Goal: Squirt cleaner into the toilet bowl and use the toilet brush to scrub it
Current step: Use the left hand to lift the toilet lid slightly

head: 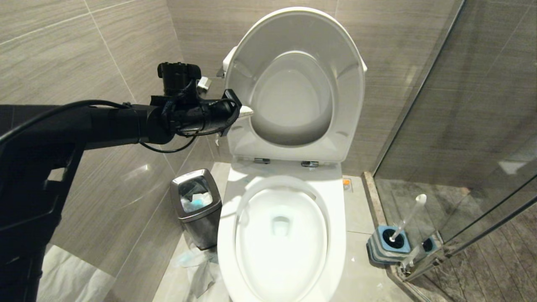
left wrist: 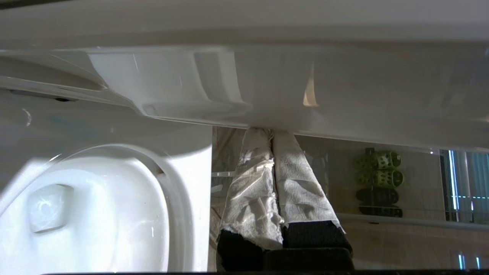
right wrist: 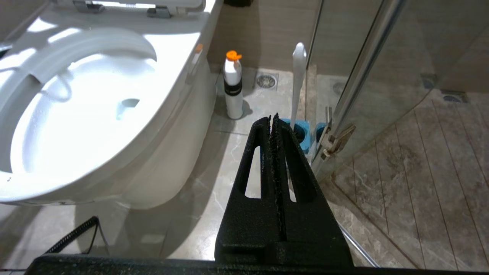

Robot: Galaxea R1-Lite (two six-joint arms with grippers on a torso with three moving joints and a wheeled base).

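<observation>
Left hand closed, cloth-wrapped fingers pressed together and empty, up against the edge of the raised lid. Right hand shut on nothing, hanging low near the brush. Lid and seat up, so bowl exposed and ready. Hardly begun, by the look: brush upright in its blue holder by the glass door, white bottle with orange cap on the floor between toilet and brush. Bowl glossy white, water pale, faint blue tint at most.
</observation>
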